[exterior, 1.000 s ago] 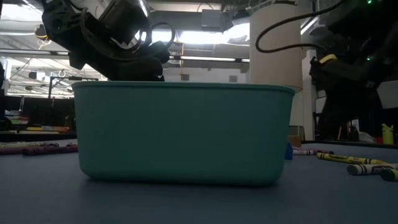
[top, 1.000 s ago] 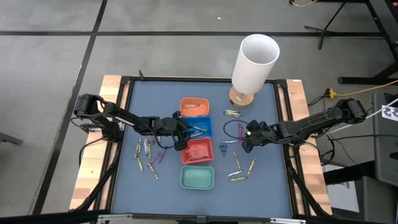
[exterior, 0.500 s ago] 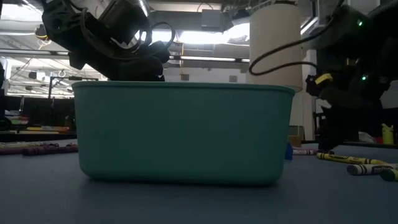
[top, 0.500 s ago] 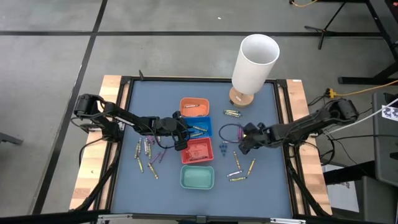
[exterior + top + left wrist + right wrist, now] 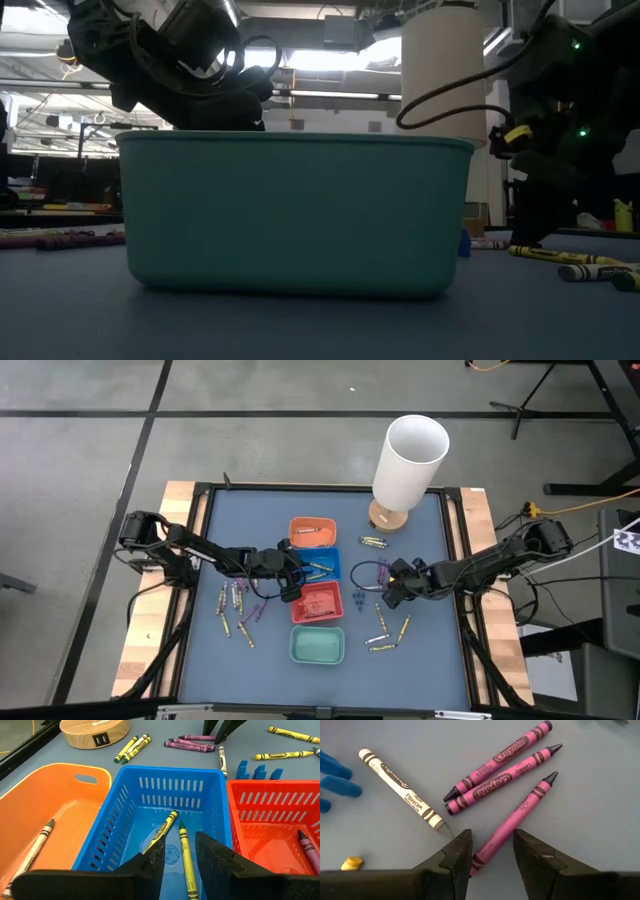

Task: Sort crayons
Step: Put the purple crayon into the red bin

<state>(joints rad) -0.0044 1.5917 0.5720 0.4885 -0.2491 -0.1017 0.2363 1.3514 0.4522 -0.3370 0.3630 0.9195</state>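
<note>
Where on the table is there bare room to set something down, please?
The near strip beside the teal tray is bare on both sides, as is the far left corner beyond the orange tray. Crayons crowd the left; more crayons and the right gripper crowd the right.

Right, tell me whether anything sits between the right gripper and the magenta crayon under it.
Nothing visible does. The right gripper is open directly over the lower end of the lone magenta wax crayon, with bare blue table around it. A white paper-wrapped crayon lies close beside one finger, tip near but apart.
</note>
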